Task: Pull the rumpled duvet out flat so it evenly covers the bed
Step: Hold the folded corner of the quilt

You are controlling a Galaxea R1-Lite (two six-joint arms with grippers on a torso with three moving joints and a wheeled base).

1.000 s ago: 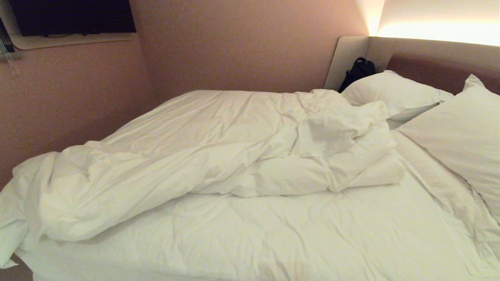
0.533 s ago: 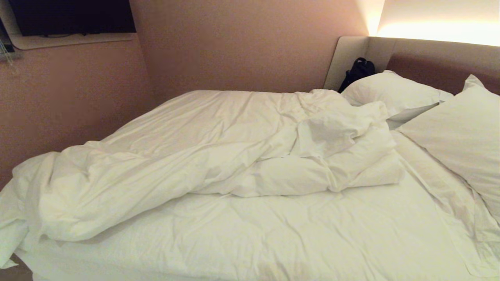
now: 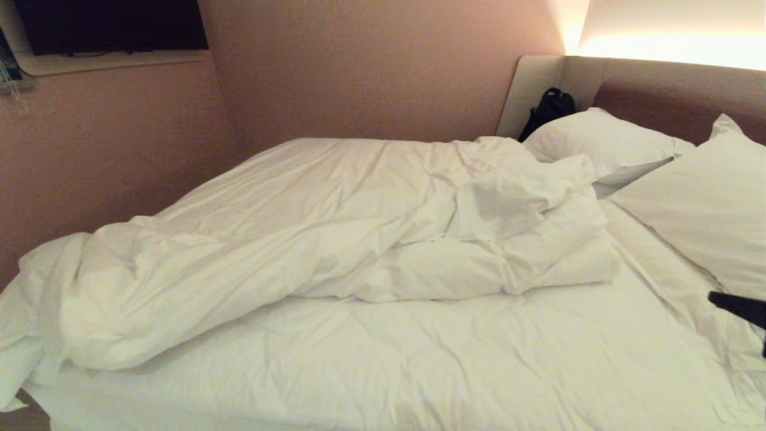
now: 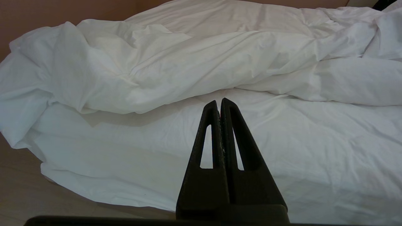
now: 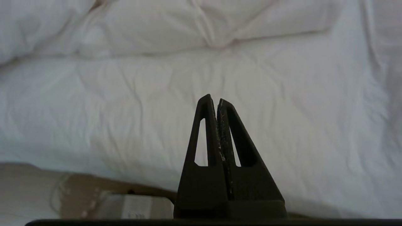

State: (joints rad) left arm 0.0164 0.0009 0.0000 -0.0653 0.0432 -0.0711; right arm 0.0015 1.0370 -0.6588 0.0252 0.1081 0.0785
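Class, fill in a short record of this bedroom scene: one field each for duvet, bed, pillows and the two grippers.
duvet: rumpled, bunched along the far half of the bed
bed: near half uncovered, sheet showing
pillows: two, at the headboard
bag: dark, in the corner behind the pillows
left gripper: shut, empty, short of the duvet
right gripper: shut, empty, over the sheet
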